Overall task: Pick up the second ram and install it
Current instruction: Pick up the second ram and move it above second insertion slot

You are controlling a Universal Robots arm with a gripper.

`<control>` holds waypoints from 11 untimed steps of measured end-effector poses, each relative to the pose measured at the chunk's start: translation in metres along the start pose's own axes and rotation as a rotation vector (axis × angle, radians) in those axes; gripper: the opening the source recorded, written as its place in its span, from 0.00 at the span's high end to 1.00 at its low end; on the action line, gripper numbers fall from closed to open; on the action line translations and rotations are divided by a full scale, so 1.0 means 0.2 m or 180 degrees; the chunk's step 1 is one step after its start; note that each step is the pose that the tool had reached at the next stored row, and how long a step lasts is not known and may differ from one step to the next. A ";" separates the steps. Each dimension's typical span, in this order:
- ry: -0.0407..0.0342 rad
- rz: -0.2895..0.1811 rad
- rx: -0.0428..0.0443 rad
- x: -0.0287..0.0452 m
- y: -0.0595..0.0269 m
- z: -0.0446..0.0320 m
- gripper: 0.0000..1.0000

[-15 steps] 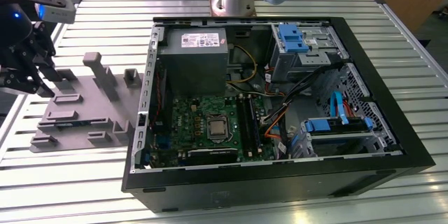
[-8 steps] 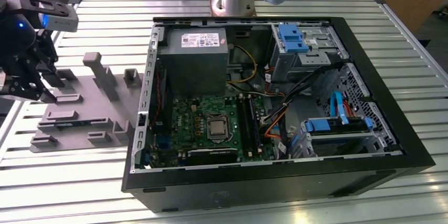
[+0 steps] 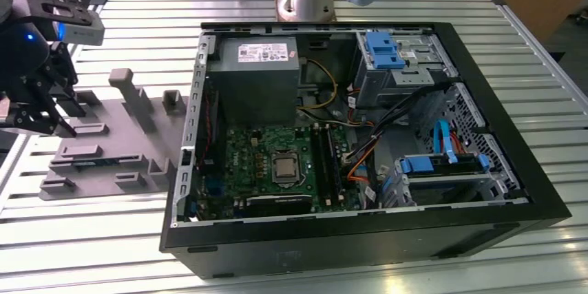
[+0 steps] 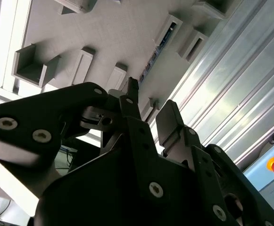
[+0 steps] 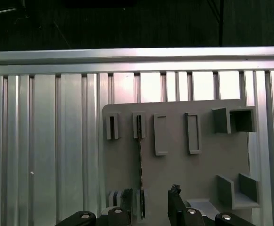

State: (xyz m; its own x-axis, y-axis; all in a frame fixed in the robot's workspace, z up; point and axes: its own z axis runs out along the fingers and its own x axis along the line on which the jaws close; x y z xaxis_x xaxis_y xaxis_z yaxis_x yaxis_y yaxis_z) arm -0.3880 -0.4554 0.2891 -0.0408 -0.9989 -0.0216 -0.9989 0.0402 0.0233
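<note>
The jaws hang open and empty above the memory stick [image 5: 139,155]; closing off-centre could tip it.

My exterior view looks down over the bench [image 3: 101,239]; both wrist views face the grey fixture [image 5: 174,169] [image 4: 103,28] closely.

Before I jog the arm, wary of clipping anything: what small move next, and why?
Probably ease straight down: the open fingers hang over the grey fixture, and the memory stick stands on edge beneath the gap between them.
</note>
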 end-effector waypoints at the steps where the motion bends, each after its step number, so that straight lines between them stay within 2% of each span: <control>1: 0.0001 0.0000 0.0000 0.000 0.000 0.001 0.57; 8: 0.0001 -0.0002 0.0000 0.004 0.011 0.035 0.57; 11: 0.0002 -0.0053 -0.0001 0.006 0.013 0.052 0.57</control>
State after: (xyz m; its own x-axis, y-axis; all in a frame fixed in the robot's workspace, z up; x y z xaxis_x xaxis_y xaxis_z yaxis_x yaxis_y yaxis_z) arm -0.3909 -0.4563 0.2788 -0.0241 -0.9995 -0.0214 -0.9995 0.0236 0.0232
